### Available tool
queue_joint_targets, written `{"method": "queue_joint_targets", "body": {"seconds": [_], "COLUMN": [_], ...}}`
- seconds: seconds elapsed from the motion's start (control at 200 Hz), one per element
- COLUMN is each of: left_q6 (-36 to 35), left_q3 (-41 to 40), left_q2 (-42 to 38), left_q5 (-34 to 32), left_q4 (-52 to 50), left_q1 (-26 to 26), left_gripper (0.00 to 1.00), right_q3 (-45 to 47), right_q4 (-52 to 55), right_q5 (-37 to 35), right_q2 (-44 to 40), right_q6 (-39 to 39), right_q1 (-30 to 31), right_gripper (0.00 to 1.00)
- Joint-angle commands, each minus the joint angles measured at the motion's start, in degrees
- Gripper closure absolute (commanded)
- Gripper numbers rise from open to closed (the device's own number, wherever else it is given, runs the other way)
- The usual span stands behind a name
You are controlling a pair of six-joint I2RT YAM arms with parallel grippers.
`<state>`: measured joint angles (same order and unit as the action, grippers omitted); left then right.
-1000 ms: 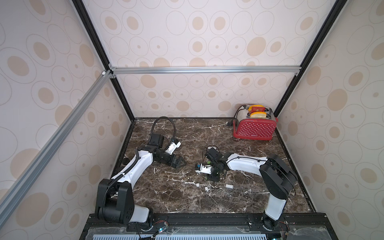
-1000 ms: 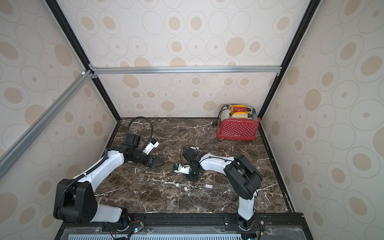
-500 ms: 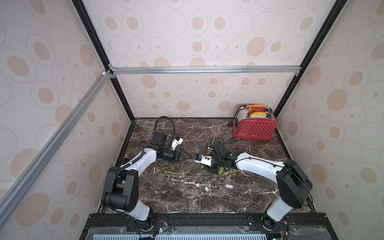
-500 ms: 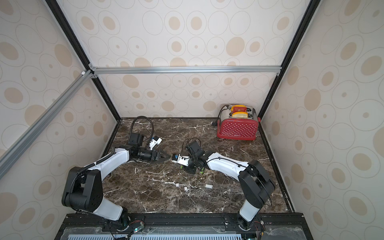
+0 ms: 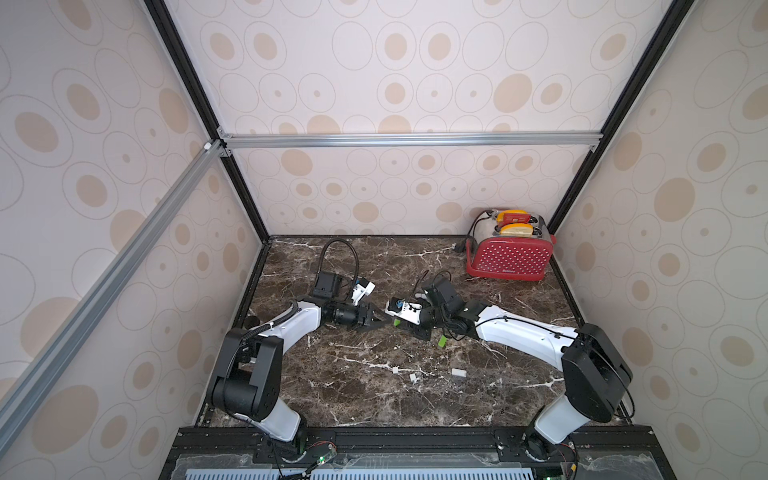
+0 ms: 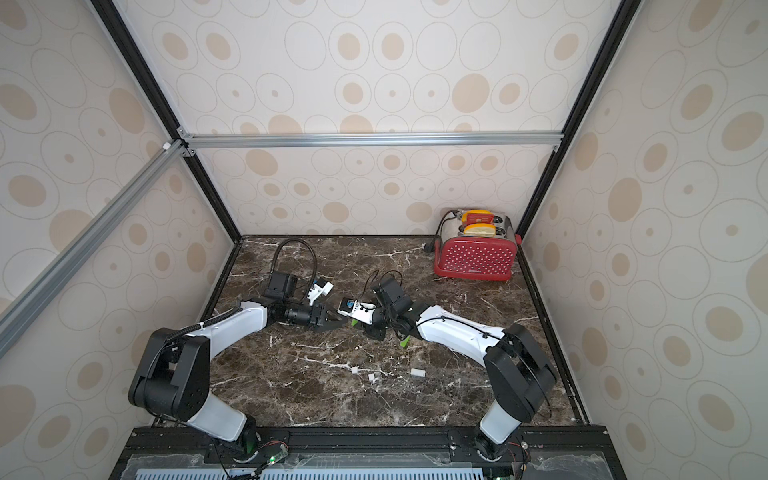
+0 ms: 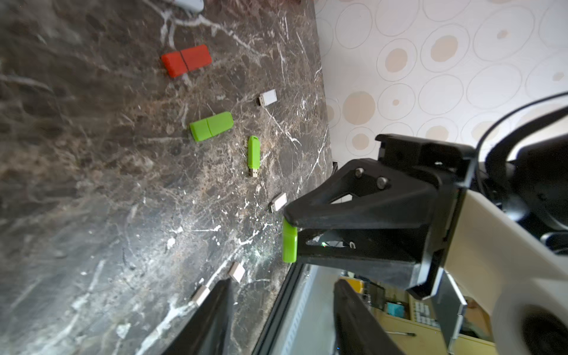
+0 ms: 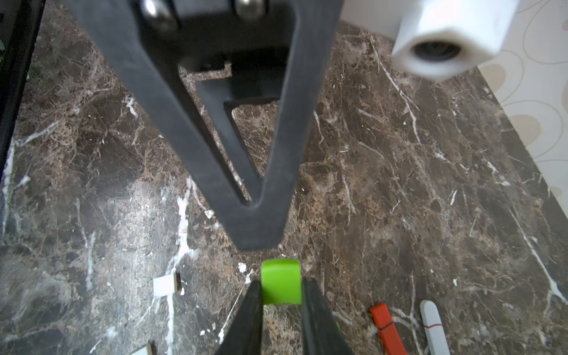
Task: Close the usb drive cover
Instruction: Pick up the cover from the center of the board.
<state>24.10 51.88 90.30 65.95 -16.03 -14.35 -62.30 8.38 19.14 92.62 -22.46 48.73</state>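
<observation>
My right gripper (image 8: 281, 285) is shut on a green usb drive (image 8: 280, 281), held well above the marble. One blunt end of the drive sticks out past the fingertips; the rest is hidden between the fingers, so I cannot tell whether its cover is on. In the left wrist view the same green usb drive (image 7: 289, 242) stands out of the right gripper's black fingers (image 7: 353, 215). My left gripper (image 7: 281, 282) faces it at close range, open with nothing between its fingers. In both top views the two grippers nearly meet tip to tip, left gripper (image 5: 383, 322) against green usb drive (image 5: 397, 323).
On the marble lie a red capped drive (image 7: 186, 60), a green capped drive (image 7: 211, 126), a green drive with a bare plug (image 7: 254, 155) and several small white pieces (image 7: 268, 97). A red toaster (image 5: 509, 255) stands at the back right. Walls enclose the table.
My left arm has swung in toward the middle and turned its gripper at the right one, its jaws narrowing. My right gripper has lifted the green drive off the table toward the left gripper.
</observation>
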Motion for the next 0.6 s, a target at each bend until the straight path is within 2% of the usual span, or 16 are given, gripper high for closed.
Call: {"method": "queue_joint_targets", "body": {"seconds": [0.0, 0.396, 0.596], "left_q6": [0.3, 3.7, 4.2], "left_q3": [2.0, 3.1, 3.1], "left_q2": [1.0, 2.5, 2.7], "left_q5": [0.9, 3.0, 3.1], "left_q4": [0.5, 3.1, 3.8], "left_q1": [-1.3, -2.0, -2.3], "left_gripper": [0.55, 0.68, 0.71], "right_q3": [-0.1, -0.3, -0.2], "right_q4": [-0.7, -1.1, -1.5], "right_q5": [1.2, 1.6, 1.9], "right_q2": [-1.3, -0.6, -0.3], "right_q6": [0.6, 0.1, 0.4], "right_q1": [0.2, 0.9, 1.0], "right_gripper": [0.77, 0.77, 0.77]}}
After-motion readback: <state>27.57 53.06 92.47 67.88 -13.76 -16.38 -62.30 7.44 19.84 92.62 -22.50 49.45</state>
